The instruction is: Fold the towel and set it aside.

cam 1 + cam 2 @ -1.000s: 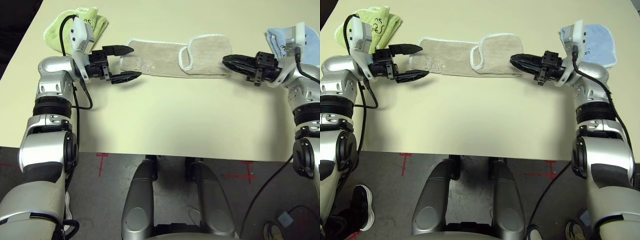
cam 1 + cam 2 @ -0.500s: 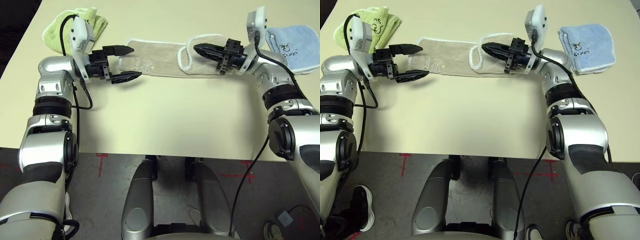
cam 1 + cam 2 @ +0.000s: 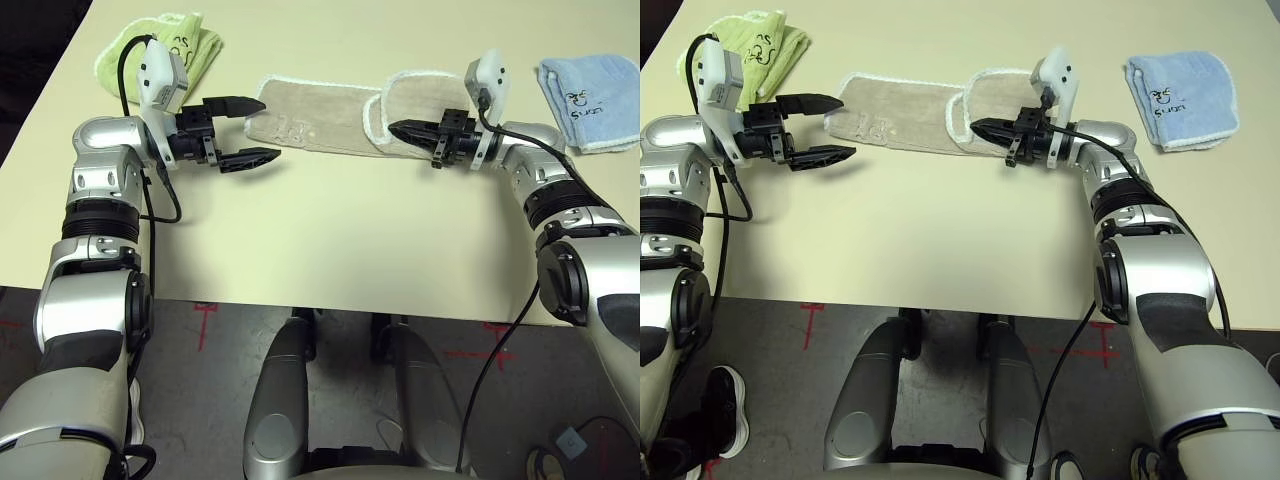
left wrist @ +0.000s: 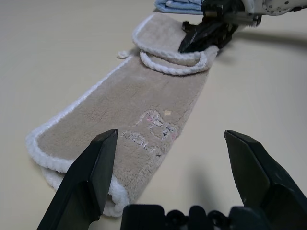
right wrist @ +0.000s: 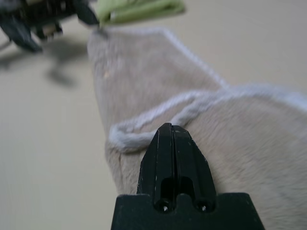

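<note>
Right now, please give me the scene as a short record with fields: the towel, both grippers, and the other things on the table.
towel: beige towel lies flat in a long strip, its right end folded back over itself
left gripper: left gripper open, level, at the towel's left end, holding nothing
right gripper: right gripper shut, over the near edge of the folded part; whether it pinches cloth is unclear
other cloths: green towel at far left, blue towel at far right
surface: table

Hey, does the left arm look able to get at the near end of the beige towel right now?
Probably yes. The left end effector is open, level, at the towel's left end, with no bare table between them.
</note>
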{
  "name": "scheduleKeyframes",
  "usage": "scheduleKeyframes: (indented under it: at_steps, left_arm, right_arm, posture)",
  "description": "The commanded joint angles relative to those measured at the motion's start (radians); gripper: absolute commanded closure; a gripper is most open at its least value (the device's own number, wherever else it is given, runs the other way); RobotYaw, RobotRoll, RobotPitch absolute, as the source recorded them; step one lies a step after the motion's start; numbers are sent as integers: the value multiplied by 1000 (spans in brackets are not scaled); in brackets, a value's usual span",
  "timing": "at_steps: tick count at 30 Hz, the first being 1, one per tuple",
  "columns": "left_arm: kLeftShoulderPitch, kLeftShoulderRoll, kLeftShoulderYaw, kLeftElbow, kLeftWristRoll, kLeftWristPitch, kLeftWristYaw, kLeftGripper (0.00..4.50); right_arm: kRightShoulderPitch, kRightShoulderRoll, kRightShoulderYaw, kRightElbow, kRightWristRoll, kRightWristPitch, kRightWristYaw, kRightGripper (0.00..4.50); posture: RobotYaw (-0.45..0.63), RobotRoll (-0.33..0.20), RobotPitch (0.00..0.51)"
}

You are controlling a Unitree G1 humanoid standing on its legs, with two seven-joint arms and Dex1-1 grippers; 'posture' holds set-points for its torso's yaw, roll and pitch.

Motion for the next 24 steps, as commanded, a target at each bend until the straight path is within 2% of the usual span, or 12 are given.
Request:
scheduleKeyframes:
  at_steps: [1,5,10,19,24]
  left_arm:
    - [15,-2,-4,-14,-8,-2,-5,0]
    - [12,-5,-2,-5,-8,-8,-1,0]
    - [10,-5,-1,-5,-9,-8,3,0]
    - [20,1,-2,-21,-10,2,1,0]
    - [21,1,-2,-27,-11,6,2,0]
  right_arm:
    - [-39,-35,-57,-35,52,32,-26,4437]
    - [-54,-78,-32,-14,-18,52,-238,4437]
    - [-42,-69,18,10,-101,109,-446,4437]
    - [36,5,47,11,-132,182,-512,4437]
    - [35,-4,51,2,-137,182,-516,4437]
  posture:
    - [104,0,383]
    - [91,0,379]
    - [99,0,378]
    - [113,0,378]
    - [113,0,377]
